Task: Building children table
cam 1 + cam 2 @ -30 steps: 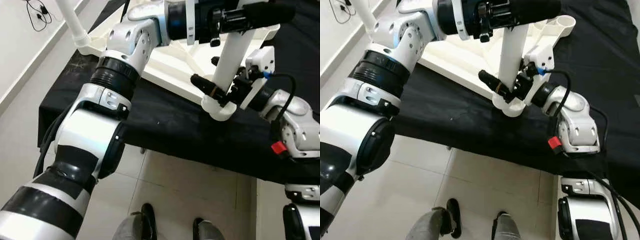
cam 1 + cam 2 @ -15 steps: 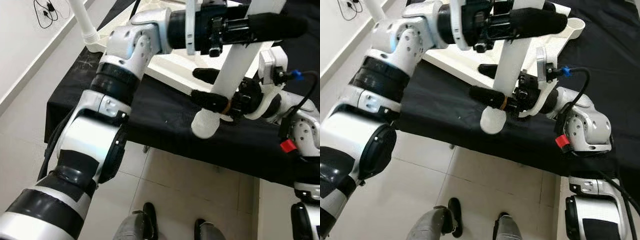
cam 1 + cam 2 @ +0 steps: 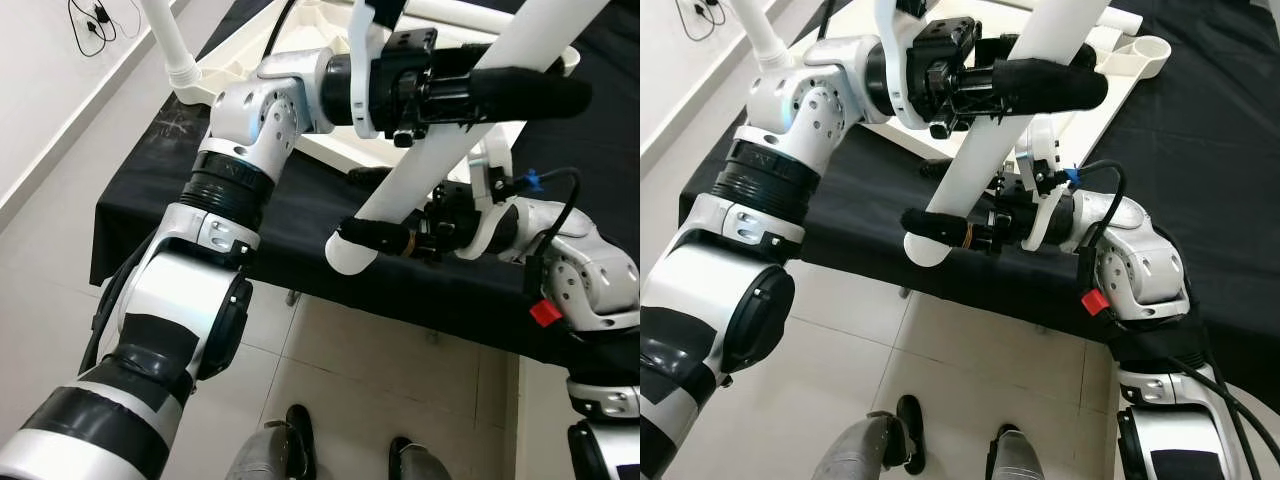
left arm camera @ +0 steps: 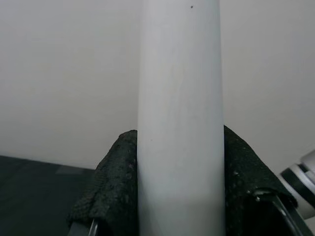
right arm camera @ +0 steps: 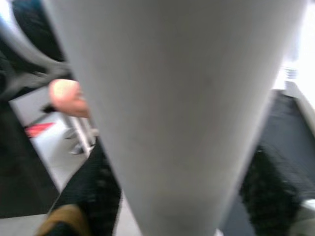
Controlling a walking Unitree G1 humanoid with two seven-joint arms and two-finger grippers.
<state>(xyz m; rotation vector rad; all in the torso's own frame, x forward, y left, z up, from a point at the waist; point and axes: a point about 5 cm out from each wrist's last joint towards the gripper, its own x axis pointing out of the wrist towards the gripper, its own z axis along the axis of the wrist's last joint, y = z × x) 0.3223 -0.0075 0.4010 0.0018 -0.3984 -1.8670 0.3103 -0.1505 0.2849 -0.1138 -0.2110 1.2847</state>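
Leg [image 3: 430, 150] slants across middle of workspace, blocks straight path between arms. Left gripper [image 3: 500, 90] clamped on it high up, right gripper [image 3: 380, 235] open around it near its lower end, so both tied up. Tabletop [image 3: 330, 125] takes far side of black cloth [image 3: 300, 240]. Second leg [image 3: 165, 45] sticks up at far left corner. Open floor [image 3: 350, 400] near cloth edge, person's feet [image 3: 290, 440] below.

The white table leg [image 3: 440, 150] is swinging out of its near-upright stance into a steep slant, its lower end lifting off the black-draped bench [image 3: 300, 240] and moving toward the robot's left. The right gripper [image 3: 385, 235] is travelling with that end (both fingers open around it), while the left gripper [image 3: 500, 95] is dropping slightly along the upper shaft.
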